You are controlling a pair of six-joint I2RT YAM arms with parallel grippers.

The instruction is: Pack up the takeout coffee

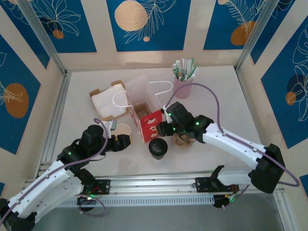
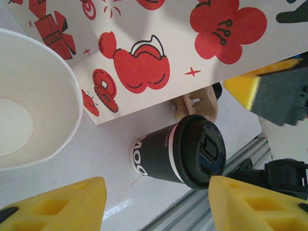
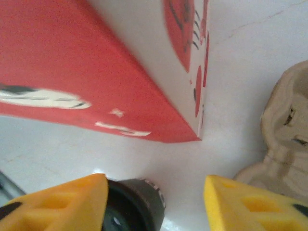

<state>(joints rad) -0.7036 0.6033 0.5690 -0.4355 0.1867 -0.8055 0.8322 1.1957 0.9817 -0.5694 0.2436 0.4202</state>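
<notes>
Black lidded paper coffee cup (image 1: 158, 147) is standing just beside the red-and-white printed paper bag (image 1: 147, 120), unpacked. Left gripper (image 2: 156, 192), right gripper (image 3: 155, 187) are hovering released, empty. Next: probably straddling the cup squarely.

One lidded black coffee cup (image 1: 158, 147), one open white cup (image 2: 33, 72), one red-printed bag (image 1: 147, 122), one cardboard carrier (image 3: 284, 120), one pink cup of stirrers (image 1: 183, 87), one open box (image 1: 107, 100).

Blue-and-cream wall panels (image 1: 163, 29) — orange discs, leaf outlines — enclose a pale table (image 1: 77, 110).
</notes>
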